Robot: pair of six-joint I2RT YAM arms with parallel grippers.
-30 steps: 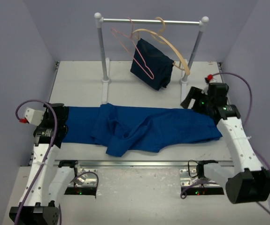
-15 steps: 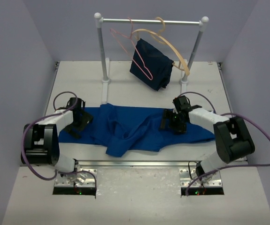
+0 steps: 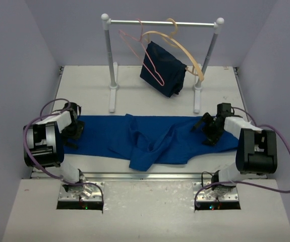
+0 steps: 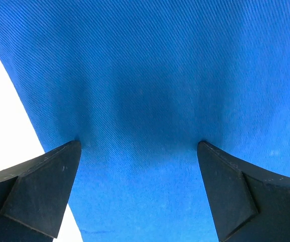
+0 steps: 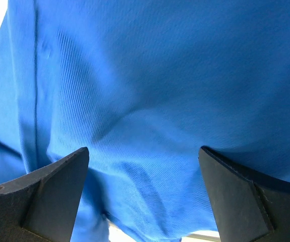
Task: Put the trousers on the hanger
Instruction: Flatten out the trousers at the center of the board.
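Left claw (image 3: 76, 127) sits at the trousers' (image 3: 160, 138) end, out past the rail's (image 3: 162, 22) left post and on my side of the rail. On its wrist view (image 4: 138, 145) the jaws are spread wide, the tips look pressed onto the blue cloth, and nothing is pinched between them. Right claw (image 3: 210, 130) is set the same way on the far end, just my side of the rail's right post. It is also wide open (image 5: 143, 149), with cloth and a seam across the gap and no hold taken.

The trousers lie stretched along the table (image 3: 84, 85), parallel to the rail and in front of it, bunched and folded over below its middle. The hanger (image 3: 155, 68) hangs from the rail's left half, bare, beside a wooden hanger (image 3: 192, 59) carrying a dark garment (image 3: 165, 70).

I read this as the grasp step: both ends are lined up and neither is taken. Next I would close each claw on a good fold of cloth. Then I would lift evenly so the bunched middle does not drag, before thinking about threading the hanger.
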